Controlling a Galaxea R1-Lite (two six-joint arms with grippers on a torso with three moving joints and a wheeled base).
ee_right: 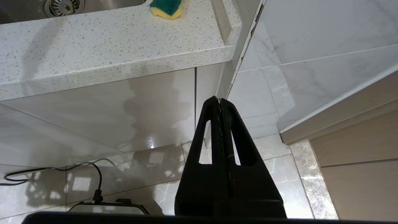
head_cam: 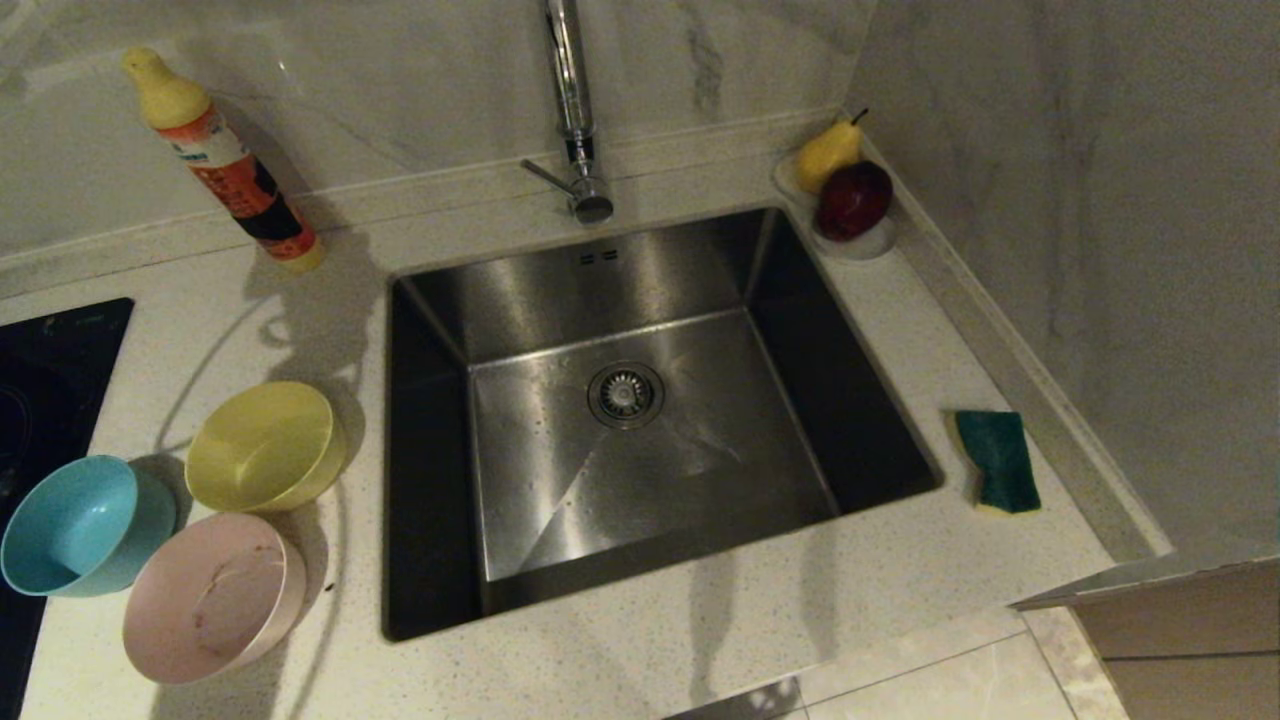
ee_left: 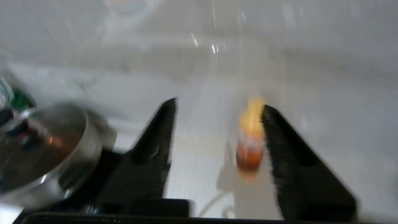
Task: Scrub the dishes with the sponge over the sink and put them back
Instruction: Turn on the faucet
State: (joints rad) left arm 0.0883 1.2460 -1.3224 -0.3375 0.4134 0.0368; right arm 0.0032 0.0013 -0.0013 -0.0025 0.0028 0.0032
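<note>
Green-faced sponge [head_cam: 997,461] lies unused at right of the sink [head_cam: 640,420], bowls [head_cam: 215,520] clustered at lower left awaiting scrubbing; left gripper [ee_left: 217,109] gapes empty near the bottle [ee_left: 250,140], right gripper [ee_right: 220,101] hangs closed just past the counter's front edge.

Left wrist view smeared; orange bottle [ee_left: 249,140] partly hidden behind one finger [ee_left: 298,165] of the left gripper [ee_left: 217,107]; steel pot [ee_left: 40,149] cut by frame edge; sponge [ee_right: 166,7] clipped at right wrist view's edge; hob [head_cam: 45,400] cut off in head view.
</note>
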